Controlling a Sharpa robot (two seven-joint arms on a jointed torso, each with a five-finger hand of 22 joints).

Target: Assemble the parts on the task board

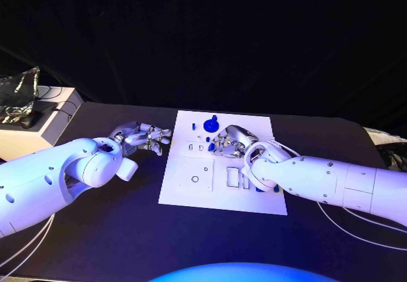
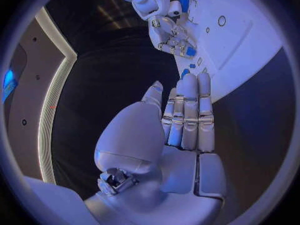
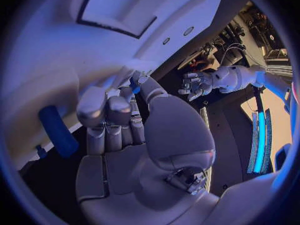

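The white task board lies in the middle of the black table. My right hand hovers over the board's middle with its fingers curled, and it pinches a small blue part at its fingertips. A round blue part and a smaller one sit at the board's far end. A blue cylinder lies on the board beside the right hand. My left hand hangs just off the board's left edge, fingers stretched out and holding nothing.
The board has rectangular slots and a round hole in its near half. A white box with clutter on it stands at the table's far left corner. Cables trail beside both arms.
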